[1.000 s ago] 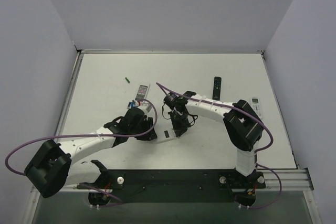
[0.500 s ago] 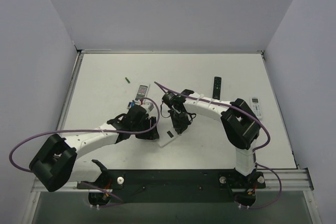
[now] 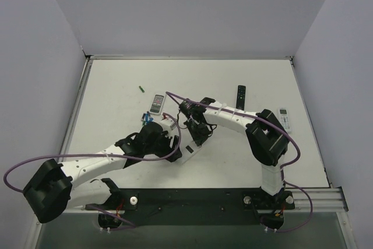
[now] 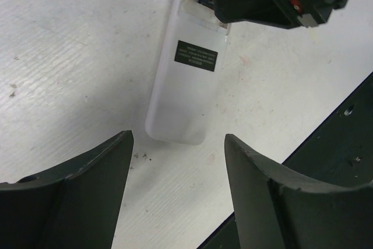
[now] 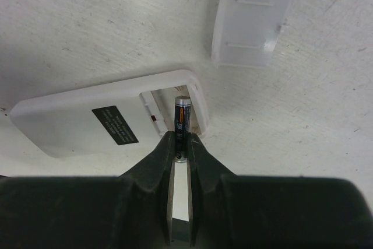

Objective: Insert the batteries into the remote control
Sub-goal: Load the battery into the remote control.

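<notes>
The remote [image 5: 81, 122] is found back-up on the table [image 3: 116, 80], near the middle, between the two wrists, with its dark label [image 4: 197, 55] turned upward. At one end the battery bay [image 5: 163, 106] is laid open. The cover [image 5: 252, 18] is seen flat on the table just beyond that end, apart from the remote.

A dark battery [image 5: 183, 118] is pinched in the right gripper [image 5: 183, 139], the jaws clenched on its near half. Its far end is seen within the outline of the open bay; whether it is seated cannot be told.

At the closed end of the remote the left gripper [image 4: 178, 141] is held low, jaws spread wide and nothing grasped. Its fingers [image 4: 87, 190] are kept off the remote, one to each side of the near corner.

Further out, from above, a grey-faced remote [image 3: 156, 103] is spotted just beyond the left wrist, with something small and blue [image 3: 145, 117] beside it. A green battery [image 3: 141, 89] is seen farther back on the left. A black remote [image 3: 240, 96] is placed beyond the right arm, and a white remote [image 3: 284, 119] well apart on the right.
</notes>
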